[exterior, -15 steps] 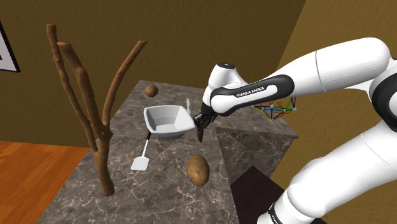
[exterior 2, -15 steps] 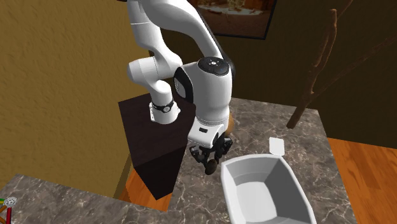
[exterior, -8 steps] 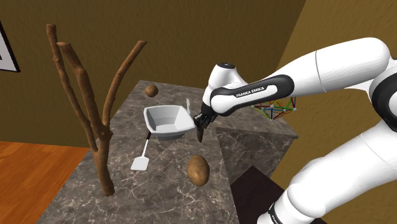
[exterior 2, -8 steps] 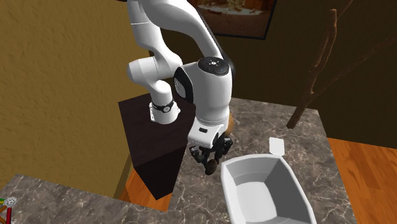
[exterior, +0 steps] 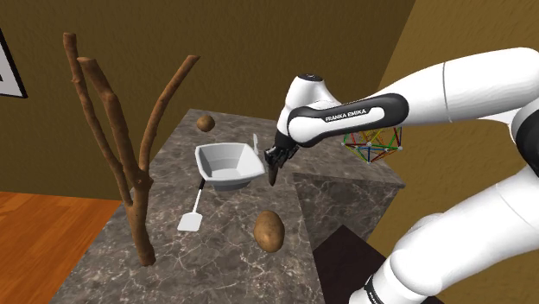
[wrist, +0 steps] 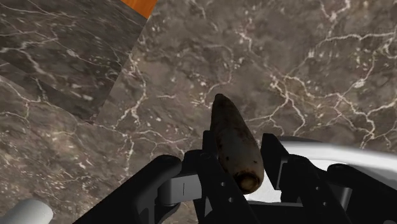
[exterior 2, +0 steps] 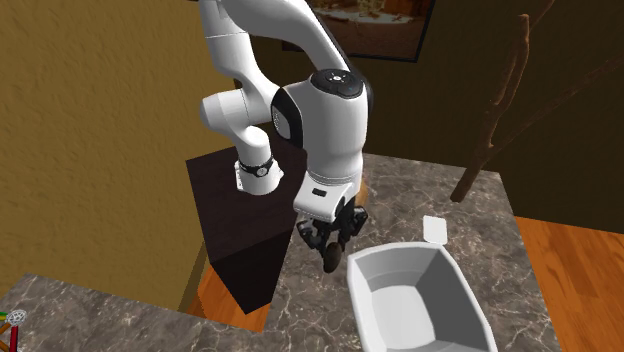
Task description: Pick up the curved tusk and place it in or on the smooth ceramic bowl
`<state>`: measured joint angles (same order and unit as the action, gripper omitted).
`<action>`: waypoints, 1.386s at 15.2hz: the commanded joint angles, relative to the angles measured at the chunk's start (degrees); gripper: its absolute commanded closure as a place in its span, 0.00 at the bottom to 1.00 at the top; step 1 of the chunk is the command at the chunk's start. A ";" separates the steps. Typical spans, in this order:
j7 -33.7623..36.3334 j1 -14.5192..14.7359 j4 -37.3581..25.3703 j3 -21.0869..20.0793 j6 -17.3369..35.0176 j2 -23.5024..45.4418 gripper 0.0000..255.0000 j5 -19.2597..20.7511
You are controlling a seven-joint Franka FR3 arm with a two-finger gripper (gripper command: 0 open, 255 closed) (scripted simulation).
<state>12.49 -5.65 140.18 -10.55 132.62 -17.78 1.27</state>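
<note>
The all-black two-finger gripper (exterior: 275, 161) is clamping the dark brown, tapered, curved tusk (wrist: 233, 141) near its thick end, holding it point-down over the dark marble counter (exterior: 226, 226) just beside the pale grey squarish bowl (exterior: 214, 161), and the tusk is presenting as stiff, light and probably slippery.

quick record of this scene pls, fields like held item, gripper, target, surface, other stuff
held: dark brown curved tusk, clear of the table, tip down
gripper: black two-finger gripper, shut on the tusk
target: pale grey squarish bowl, empty, beside the gripper
surface: dark marbled tabletop
others: brown potato, white spatula, bare branch
</note>
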 commanded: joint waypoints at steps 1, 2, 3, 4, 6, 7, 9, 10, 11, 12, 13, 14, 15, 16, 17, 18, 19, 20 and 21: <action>-0.17 0.08 -1.00 0.08 -1.72 -0.71 1.00 -0.18; -0.27 0.10 -1.51 0.14 -2.55 -1.03 1.00 -0.25; -0.36 0.12 -2.04 0.19 -3.37 -1.34 1.00 -0.32; -0.45 0.14 -2.57 0.24 -4.19 -1.63 1.00 -0.38; -0.62 0.17 -3.68 0.34 -5.83 -2.16 1.00 -0.49; -0.70 0.18 -4.25 0.39 -6.64 -2.41 1.00 -0.54; -0.85 0.20 -5.42 0.49 -8.25 -2.85 1.00 -0.62; -0.93 0.21 -6.02 0.53 -9.05 -3.06 1.00 -0.66; -0.99 0.21 -6.63 0.57 -9.85 -3.25 1.00 -0.69; -1.06 0.22 -7.26 0.62 -10.65 -3.42 1.00 -0.72; -1.12 0.22 -7.89 0.66 -11.44 -3.58 1.00 -0.75; -1.19 0.22 -8.54 0.70 -12.23 -3.73 1.00 -0.77; -1.25 0.22 -9.20 0.73 -13.02 -3.86 1.00 -0.79; -1.30 0.22 -9.87 0.77 -13.81 -3.98 1.00 -0.81; -1.36 0.21 -10.55 0.81 -14.59 -4.09 1.00 -0.83; -1.41 0.21 -11.24 0.84 -15.37 -4.18 1.00 -0.84; -1.46 0.20 -11.94 0.88 -16.15 -4.26 1.00 -0.85; -1.51 0.20 -12.65 0.91 -16.93 -4.33 1.00 -0.86; -1.56 0.19 -13.37 0.94 -17.70 -4.38 1.00 -0.87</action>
<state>10.96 -5.44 127.94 -9.63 115.97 -22.24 0.39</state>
